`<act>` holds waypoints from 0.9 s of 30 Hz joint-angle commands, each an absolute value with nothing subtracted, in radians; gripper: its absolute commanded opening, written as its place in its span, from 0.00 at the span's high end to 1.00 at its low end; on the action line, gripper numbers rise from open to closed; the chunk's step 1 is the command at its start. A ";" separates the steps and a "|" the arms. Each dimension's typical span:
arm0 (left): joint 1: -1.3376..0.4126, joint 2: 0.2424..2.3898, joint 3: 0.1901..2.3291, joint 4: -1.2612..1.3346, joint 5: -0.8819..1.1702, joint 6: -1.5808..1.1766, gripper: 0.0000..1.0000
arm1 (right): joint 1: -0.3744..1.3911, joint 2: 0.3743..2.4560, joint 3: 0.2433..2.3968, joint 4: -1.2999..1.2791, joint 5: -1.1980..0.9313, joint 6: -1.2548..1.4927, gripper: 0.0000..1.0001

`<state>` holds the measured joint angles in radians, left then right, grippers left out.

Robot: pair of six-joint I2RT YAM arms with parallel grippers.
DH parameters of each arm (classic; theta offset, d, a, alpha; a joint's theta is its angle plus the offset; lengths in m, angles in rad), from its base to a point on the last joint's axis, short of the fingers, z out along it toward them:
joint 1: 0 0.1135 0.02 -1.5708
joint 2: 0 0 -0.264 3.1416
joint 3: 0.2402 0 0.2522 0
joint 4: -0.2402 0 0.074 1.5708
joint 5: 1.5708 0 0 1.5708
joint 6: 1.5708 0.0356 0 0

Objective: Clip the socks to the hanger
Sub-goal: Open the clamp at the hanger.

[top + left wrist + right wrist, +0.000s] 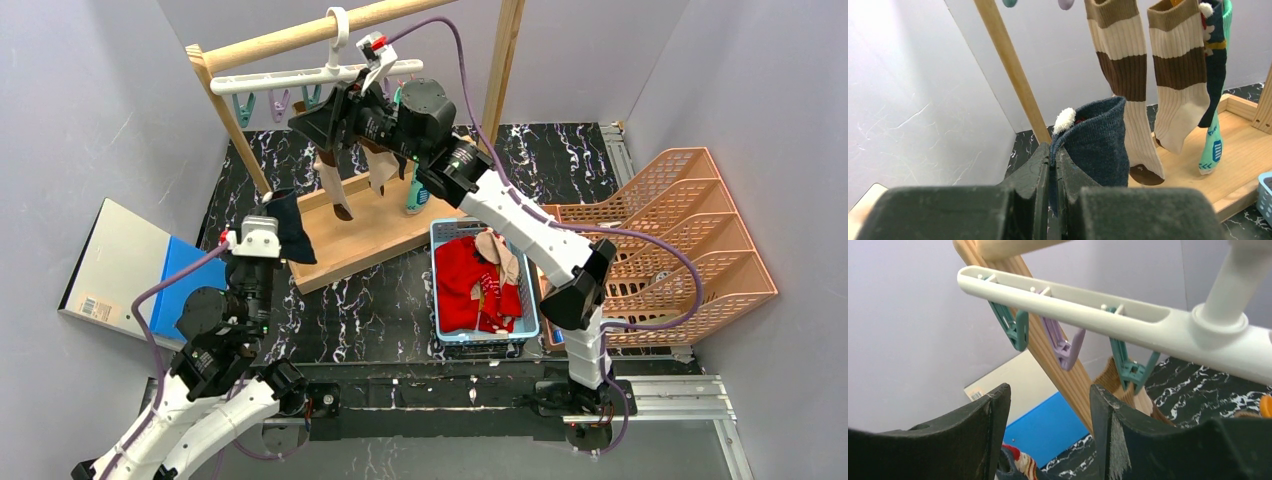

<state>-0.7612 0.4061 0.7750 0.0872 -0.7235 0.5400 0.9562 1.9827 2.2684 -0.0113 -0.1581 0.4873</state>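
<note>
Top external view: a wooden rack (pixel 290 38) stands on the black marbled table (pixel 380 300), and the white hanger (pixel 290 77) is hooked over its round rail.
Left gripper (pixel 1053 155): pressed together, pinching the cuff of a navy sock (pixel 1098 145).
Navy sock: held upright near the rack's left post, below the hanger and apart from it. A white pompom (pixel 1064 120) sits at its top edge.
Right gripper (pixel 1048 395): fingers spread with nothing between them, just beneath the hanger's left end.
Clips: a teal clip (pixel 1015 327) and a purple clip (pixel 1063 342) hang bare from the bar. A second teal one farther along has a brown ribbed cuff at its tip.
Hung socks: two brown-and-beige banded socks (pixel 1120 65) hang side by side, then a dark one with a teal-green sock (pixel 1212 147) behind it, toes just above the rack's base board (pixel 1243 150).
Basket: a blue basket (pixel 437 290) right of the rack holds red socks (pixel 465 285) and a beige sock (pixel 495 250).
Around: orange stacked trays (pixel 690 230) are on the right, and a blue-and-white folder (pixel 130 265) is on the left.
</note>
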 commanded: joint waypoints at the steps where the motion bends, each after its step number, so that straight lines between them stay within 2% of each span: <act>1: -0.759 0.417 0.840 0.079 -0.772 0.511 1.00 | 0.961 2.027 2.371 0.080 -0.149 0.532 0.34; 15: -0.759 0.444 0.879 0.093 -0.769 0.530 1.00 | 0.991 2.138 2.455 0.080 -0.149 0.532 0.34; 27: -0.759 0.419 0.875 0.073 -0.775 0.529 1.00 | 1.025 2.149 2.407 0.080 -0.149 0.532 0.34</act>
<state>-0.7612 0.4332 0.8467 0.0658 -0.7570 0.5247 1.0092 2.1551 2.4001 0.0296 -0.1566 0.5255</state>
